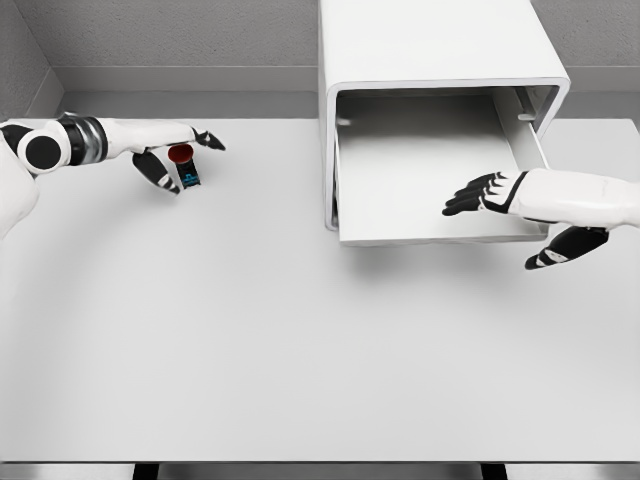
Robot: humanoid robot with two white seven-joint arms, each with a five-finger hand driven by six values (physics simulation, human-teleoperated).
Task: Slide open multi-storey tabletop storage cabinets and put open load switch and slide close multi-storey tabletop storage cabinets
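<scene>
The load switch (186, 168) is a small dark block with a red round knob and a blue face, standing on the white table (250, 340) at the far left. My left hand (180, 158) reaches around it, fingers above and thumb below, spread and not visibly closed on it. The white storage cabinet (440, 60) stands at the back right with its drawer (430, 235) pulled out and holding nothing. My right hand (500, 215) hovers over the drawer's front right corner, fingers extended over the tray, thumb below the front edge.
A grey wall runs behind the table. The table's front edge lies near the bottom of the view.
</scene>
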